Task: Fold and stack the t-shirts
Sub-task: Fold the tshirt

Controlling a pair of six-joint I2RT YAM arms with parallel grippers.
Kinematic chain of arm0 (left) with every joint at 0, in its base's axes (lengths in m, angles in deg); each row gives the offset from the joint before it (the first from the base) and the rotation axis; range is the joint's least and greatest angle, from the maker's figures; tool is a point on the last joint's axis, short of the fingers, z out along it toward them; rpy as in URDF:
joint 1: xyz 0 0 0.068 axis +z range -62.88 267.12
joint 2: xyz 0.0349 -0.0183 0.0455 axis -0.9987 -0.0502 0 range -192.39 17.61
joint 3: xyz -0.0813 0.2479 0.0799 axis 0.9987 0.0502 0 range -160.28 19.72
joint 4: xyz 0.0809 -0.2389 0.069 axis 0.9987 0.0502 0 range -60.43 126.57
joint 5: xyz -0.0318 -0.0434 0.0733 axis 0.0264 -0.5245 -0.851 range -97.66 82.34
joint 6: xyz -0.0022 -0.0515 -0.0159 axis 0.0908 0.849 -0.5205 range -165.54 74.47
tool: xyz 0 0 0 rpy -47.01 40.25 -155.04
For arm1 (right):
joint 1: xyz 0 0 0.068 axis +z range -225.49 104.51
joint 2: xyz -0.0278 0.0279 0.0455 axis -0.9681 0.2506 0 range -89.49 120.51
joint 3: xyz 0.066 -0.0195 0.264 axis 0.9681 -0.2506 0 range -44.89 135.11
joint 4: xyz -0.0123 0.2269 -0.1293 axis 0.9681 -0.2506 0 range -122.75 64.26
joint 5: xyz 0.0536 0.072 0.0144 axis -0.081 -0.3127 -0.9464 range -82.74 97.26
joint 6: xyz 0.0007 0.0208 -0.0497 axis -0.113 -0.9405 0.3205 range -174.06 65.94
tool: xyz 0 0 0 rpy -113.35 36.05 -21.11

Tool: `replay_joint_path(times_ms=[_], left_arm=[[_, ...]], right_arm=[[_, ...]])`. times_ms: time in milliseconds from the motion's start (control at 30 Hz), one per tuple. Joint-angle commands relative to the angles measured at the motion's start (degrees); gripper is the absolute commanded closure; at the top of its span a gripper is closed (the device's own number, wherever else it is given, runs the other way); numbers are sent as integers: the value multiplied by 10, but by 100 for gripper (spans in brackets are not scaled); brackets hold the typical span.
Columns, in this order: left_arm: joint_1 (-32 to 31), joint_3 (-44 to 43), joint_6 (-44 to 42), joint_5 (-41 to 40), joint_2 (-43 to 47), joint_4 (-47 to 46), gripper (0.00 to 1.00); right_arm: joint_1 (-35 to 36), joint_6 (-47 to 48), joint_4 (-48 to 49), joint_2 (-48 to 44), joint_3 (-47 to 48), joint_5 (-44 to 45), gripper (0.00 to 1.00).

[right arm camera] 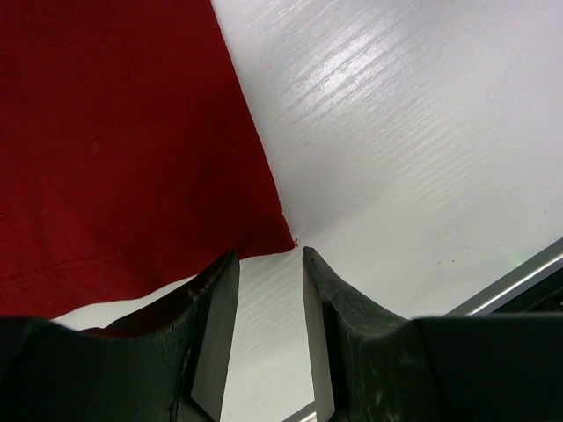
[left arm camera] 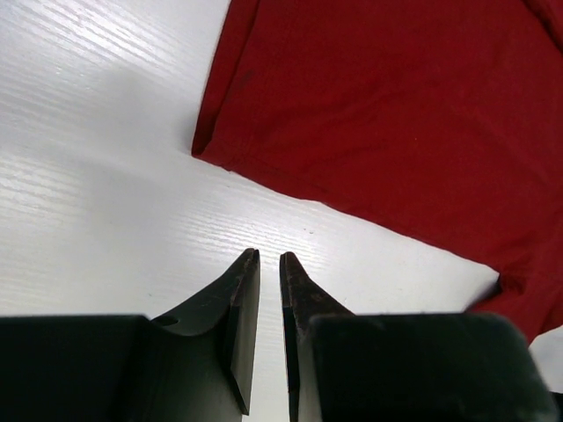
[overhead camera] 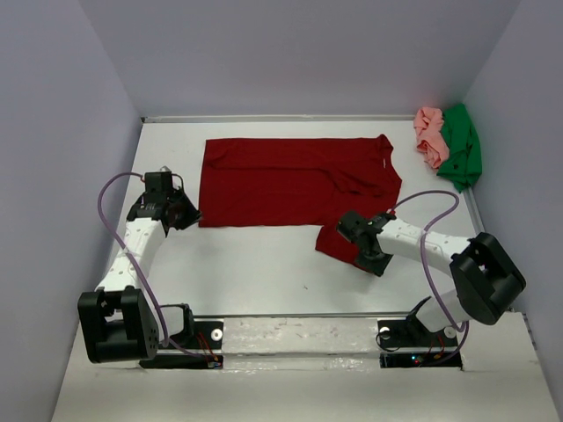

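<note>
From above, the dark red t-shirt (overhead camera: 290, 180) lies spread on the worktop (overhead camera: 255, 272). The pink t-shirt (overhead camera: 430, 136) and the green t-shirt (overhead camera: 462, 149) sit crumpled far beyond the right fingers (overhead camera: 350, 233), which hide part of a red sleeve.

Left wrist: the left fingers (left arm camera: 246, 272) stand almost together and hold nothing, with the red hem ahead and apart from them.

Right wrist: the right fingers (right arm camera: 224, 272) are parted and empty. A red corner lies just before the tips, and one finger partly hides it.
</note>
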Motion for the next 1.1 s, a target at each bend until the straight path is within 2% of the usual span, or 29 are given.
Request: replay_joint_path(times_ms=[0,233,467,567,600,700,833,1067], left_arm=[[0,7,-1,29,20,-8,74],[-3,15,-6,58,24,-18,74],[-9,11,-7,48,24,-12,74],[-11,13,-7,47,25,-12,74],[-13,13,-6,47,24,-11,74],[-14,12,-6,45,25,-9,74],[-14,13,-6,41,27,-10,74],[-18,11,-3,25,18,-7,74]], right_arm=[[3,-13,-11,3,-1,32,60],[3,-20,-17,33,4,52,64],[3,-24,-13,34,6,57,65],[3,-27,-11,43,4,57,70],[3,-27,-10,45,3,56,75],[3,-23,1,43,-1,49,82],[3,-14,16,41,-4,43,84],[3,9,13,41,18,60,96]])
